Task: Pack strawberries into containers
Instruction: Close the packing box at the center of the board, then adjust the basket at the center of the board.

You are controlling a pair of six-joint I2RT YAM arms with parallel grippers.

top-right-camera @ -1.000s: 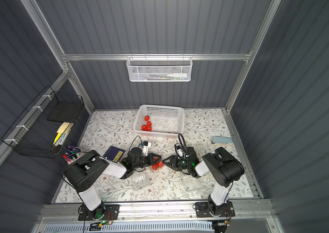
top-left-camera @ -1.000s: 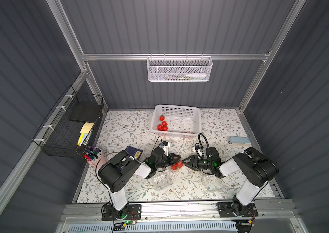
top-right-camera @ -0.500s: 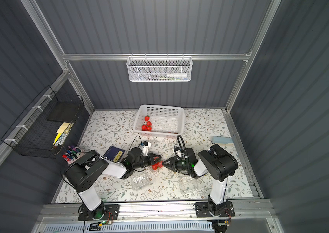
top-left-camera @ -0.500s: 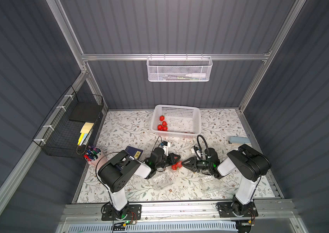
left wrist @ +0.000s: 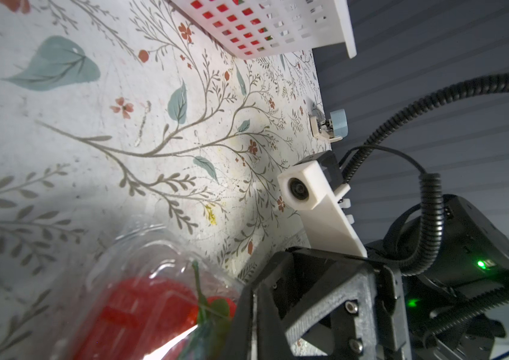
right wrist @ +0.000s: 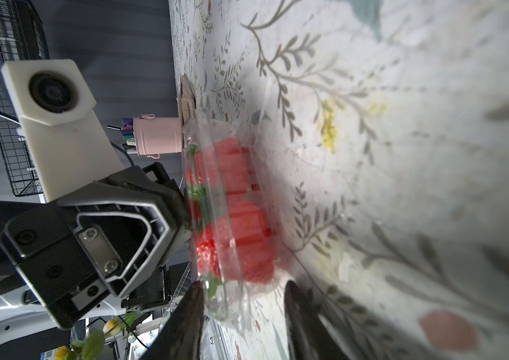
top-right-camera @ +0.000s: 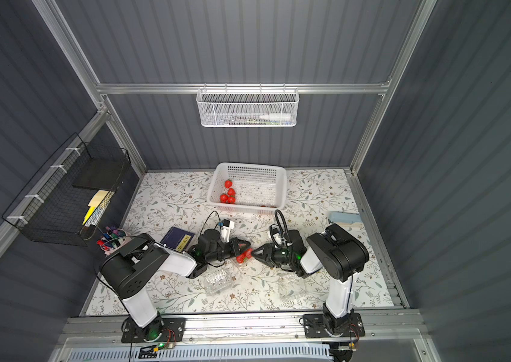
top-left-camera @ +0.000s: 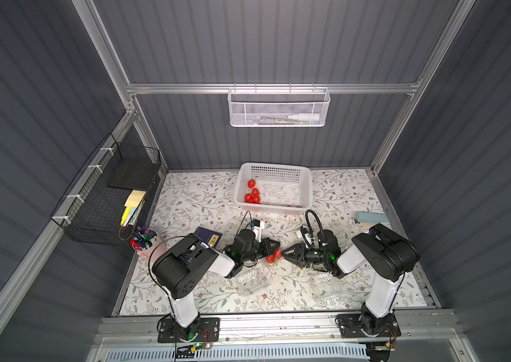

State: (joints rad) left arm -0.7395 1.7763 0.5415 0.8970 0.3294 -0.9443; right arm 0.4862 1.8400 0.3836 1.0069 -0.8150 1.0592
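Observation:
A clear container (top-left-camera: 271,257) holding red strawberries (right wrist: 234,218) lies on the floral mat between my two grippers in both top views. My left gripper (top-left-camera: 277,245) is shut, its tips pinching the rim of that container (right wrist: 215,174) from the left. Coming from the opposite side, my right gripper (right wrist: 240,311) is open, and its dark fingers (right wrist: 190,311) stand either side of the box's near end. More strawberries (top-left-camera: 252,195) lie in the white basket (top-left-camera: 273,209). Two empty containers (top-left-camera: 251,280) (top-left-camera: 321,282) rest nearer the front.
A pink pen cup (top-left-camera: 144,239) and a dark blue booklet (top-left-camera: 208,236) sit left of the left arm. A light blue object (top-left-camera: 370,217) lies at the mat's right edge. Wire baskets hang on the left wall (top-left-camera: 107,194) and back rail (top-left-camera: 277,108).
My right gripper has barely moved, with its open fingers around the container's end. The left gripper has stayed shut in the same spot.

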